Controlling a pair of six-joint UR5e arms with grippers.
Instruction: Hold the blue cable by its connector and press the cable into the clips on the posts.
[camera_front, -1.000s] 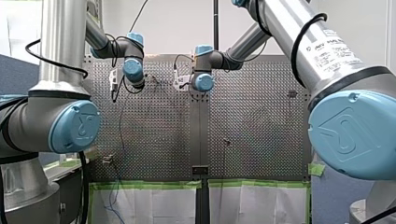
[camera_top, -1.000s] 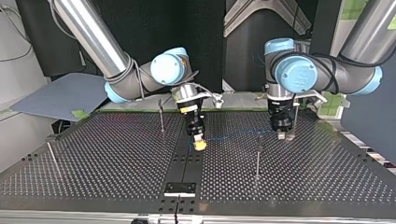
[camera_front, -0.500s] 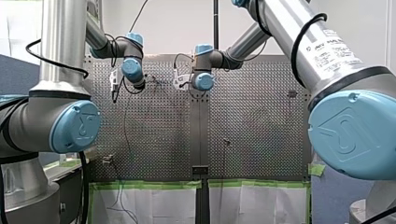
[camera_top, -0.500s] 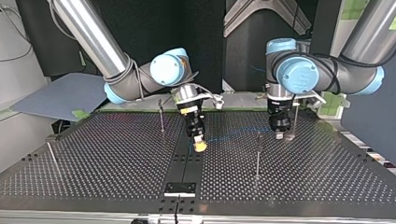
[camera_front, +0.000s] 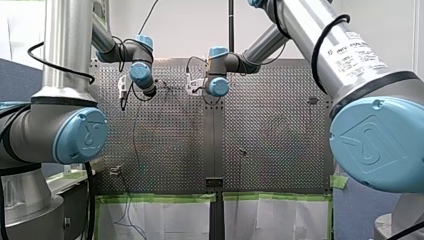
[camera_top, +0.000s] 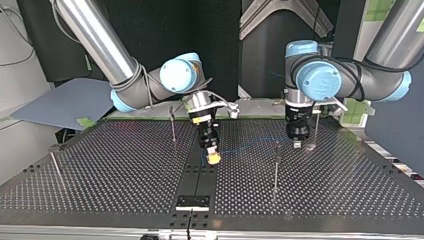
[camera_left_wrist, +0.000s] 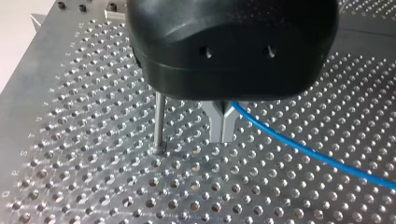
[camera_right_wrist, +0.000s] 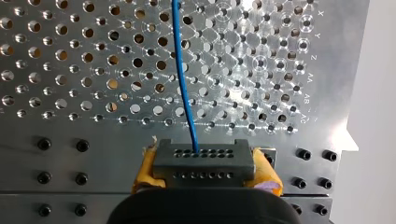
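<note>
As my right fingers (camera_right_wrist: 147, 169) clamp the connector (camera_right_wrist: 203, 161), my left fingers (camera_left_wrist: 215, 125), pinching the cable (camera_left_wrist: 303, 147), have stayed at about the same height.

My left arm (camera_front: 141, 75) and my right arm (camera_front: 218, 86) reach over the table (camera_front: 280, 130) toward its far edge. Thin cable (camera_front: 134, 135) drops from left wrist past near edge's green tape (camera_front: 155, 198). Short post (camera_front: 243, 151) right of centre.
</note>
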